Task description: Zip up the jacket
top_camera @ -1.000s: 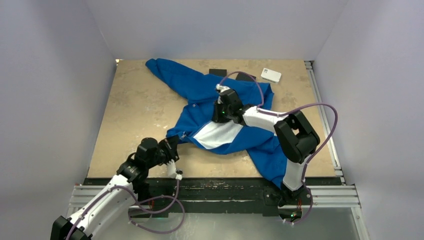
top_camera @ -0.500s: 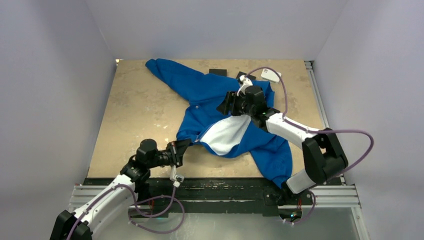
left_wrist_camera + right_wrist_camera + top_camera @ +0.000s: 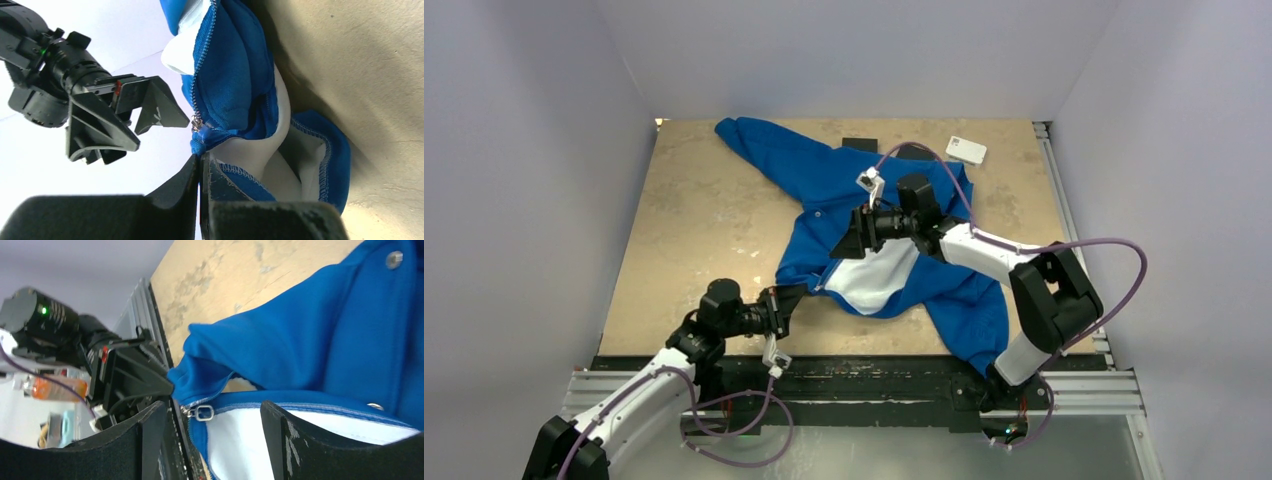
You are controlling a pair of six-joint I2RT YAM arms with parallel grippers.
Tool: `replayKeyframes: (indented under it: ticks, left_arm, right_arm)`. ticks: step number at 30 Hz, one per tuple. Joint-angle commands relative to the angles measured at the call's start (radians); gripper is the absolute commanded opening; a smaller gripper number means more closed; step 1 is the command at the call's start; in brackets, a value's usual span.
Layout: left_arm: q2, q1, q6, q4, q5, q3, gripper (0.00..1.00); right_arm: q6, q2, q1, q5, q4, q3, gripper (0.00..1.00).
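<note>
Jacket (image 3: 814,180) of soft blue fabric, smooth white lining (image 3: 869,280); left gripper (image 3: 200,162) clenched on its hem, right gripper (image 3: 210,412) spread open.

A tan, mottled table (image 3: 694,230) carries the jacket (image 3: 824,180) across centre frame, a small white box (image 3: 966,150) upper right, and a dark flat piece (image 3: 859,144), perhaps tape, top centre.

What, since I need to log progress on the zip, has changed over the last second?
The right claw swung out right across the royal-blue fabric jacket, then returned, ending lower-left, nearer the small silver zipper pull, and opened wider. The left claw edged right, taking the hem with it. Unchanged: left claw shut on the hem, zipper undone.
</note>
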Motion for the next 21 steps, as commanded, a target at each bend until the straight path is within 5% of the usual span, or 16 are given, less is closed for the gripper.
replayKeyframes:
  ticks: [1,9,21]
  left_arm:
    - [0.017,0.006,-0.036,-0.002,0.007,0.015,0.0]
    - [0.021,0.006,-0.058,0.051,-0.019,0.006,0.0]
    - [-0.008,0.006,-0.072,0.03,-0.037,0.004,0.0]
  right_arm:
    - [-0.113,-0.045,0.051,-0.067,-0.069,0.022,0.73]
    - [-0.296,-0.085,0.188,0.234,-0.292,0.021,0.76]
    - [-0.353,-0.262,0.35,0.702,-0.181,-0.164,0.8]
